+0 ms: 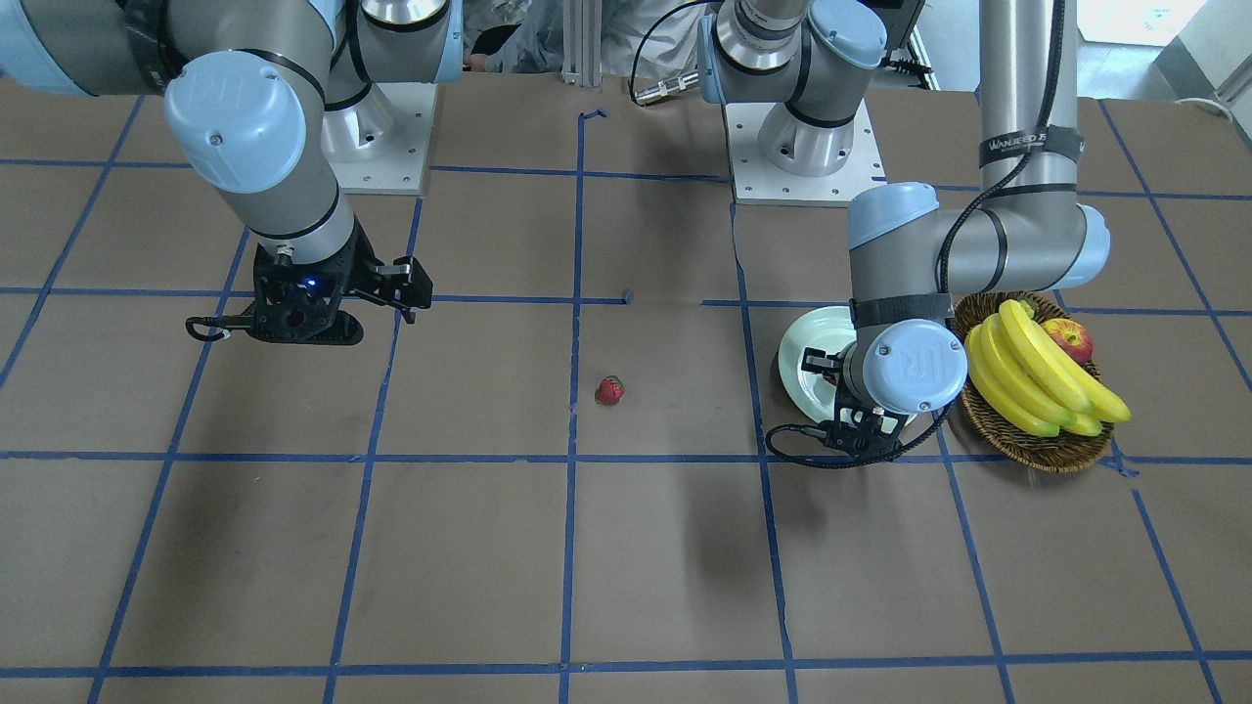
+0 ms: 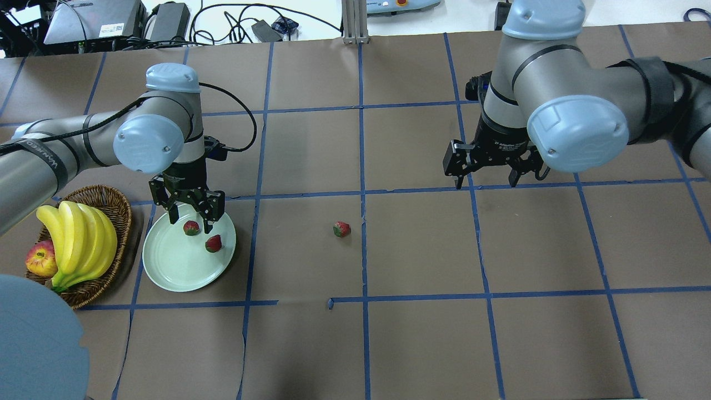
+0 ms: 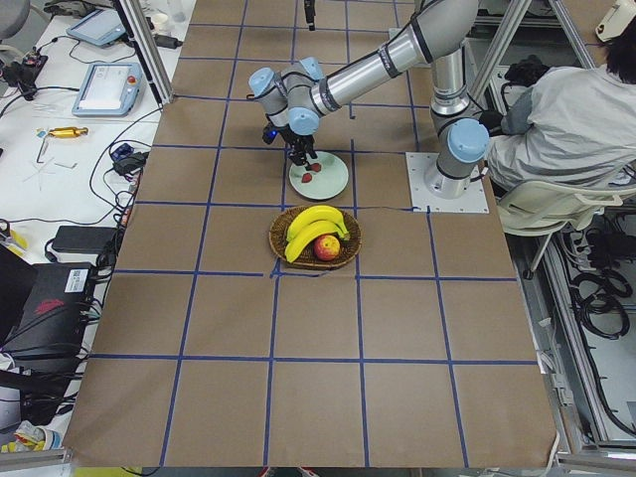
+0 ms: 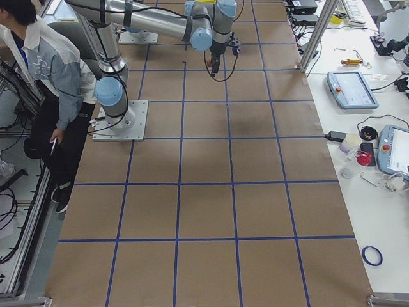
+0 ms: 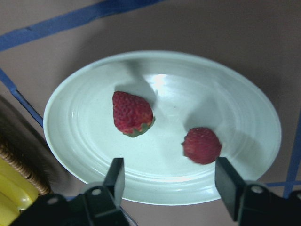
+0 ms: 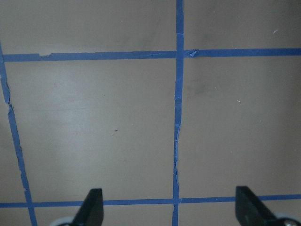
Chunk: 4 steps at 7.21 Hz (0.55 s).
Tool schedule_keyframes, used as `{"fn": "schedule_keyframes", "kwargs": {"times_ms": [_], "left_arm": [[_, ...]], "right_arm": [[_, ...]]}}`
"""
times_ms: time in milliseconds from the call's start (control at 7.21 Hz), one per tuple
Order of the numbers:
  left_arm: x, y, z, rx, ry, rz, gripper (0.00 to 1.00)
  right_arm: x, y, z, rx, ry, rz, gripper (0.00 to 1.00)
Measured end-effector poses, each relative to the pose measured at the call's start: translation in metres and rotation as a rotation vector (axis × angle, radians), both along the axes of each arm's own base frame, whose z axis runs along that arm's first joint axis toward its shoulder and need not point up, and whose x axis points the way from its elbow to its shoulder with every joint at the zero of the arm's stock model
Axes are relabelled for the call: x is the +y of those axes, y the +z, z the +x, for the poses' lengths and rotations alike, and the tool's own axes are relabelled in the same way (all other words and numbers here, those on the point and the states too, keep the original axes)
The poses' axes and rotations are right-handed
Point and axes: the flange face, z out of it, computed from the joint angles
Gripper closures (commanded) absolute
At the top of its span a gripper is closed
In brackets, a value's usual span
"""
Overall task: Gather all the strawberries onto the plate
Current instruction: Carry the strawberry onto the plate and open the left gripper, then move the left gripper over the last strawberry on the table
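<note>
Two strawberries [image 2: 191,227] [image 2: 213,243] lie on the pale mint-green plate [image 2: 178,266]; the left wrist view shows them [image 5: 132,113] [image 5: 201,145] on the plate [image 5: 244,117]. A third strawberry [image 2: 341,229] lies on the table near the middle, also in the front view [image 1: 610,390]. My left gripper [image 2: 189,214] is open and empty, just above the plate's far rim, over the two berries. My right gripper [image 2: 486,175] is open and empty, above bare table to the right of the lone strawberry.
A brown wicker basket [image 2: 119,214] with bananas [image 2: 78,236] and an apple [image 2: 40,259] stands just left of the plate. The brown table surface carries blue tape grid lines [image 2: 361,194]. A seated person [image 3: 566,129] shows behind the robot bases.
</note>
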Motion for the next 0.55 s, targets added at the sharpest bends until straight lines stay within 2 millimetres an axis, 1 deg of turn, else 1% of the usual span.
{"fn": "schedule_keyframes", "kwargs": {"times_ms": [139,277,416,555], "left_arm": [[-0.011,0.021,-0.003,0.013,0.003,-0.049,0.00],[-0.020,0.045,-0.013,0.049,0.015,-0.104,0.00],[-0.023,0.061,-0.030,0.093,0.023,-0.142,0.00],[-0.019,0.070,-0.060,0.111,0.011,-0.165,0.00]], "right_arm": [[0.000,0.000,0.000,0.000,0.000,0.000,0.00],[0.000,0.000,0.000,-0.002,-0.001,0.002,0.00],[0.000,-0.001,0.000,-0.003,-0.002,0.003,0.00],[0.000,-0.001,-0.001,-0.003,-0.002,0.003,0.00]]}}
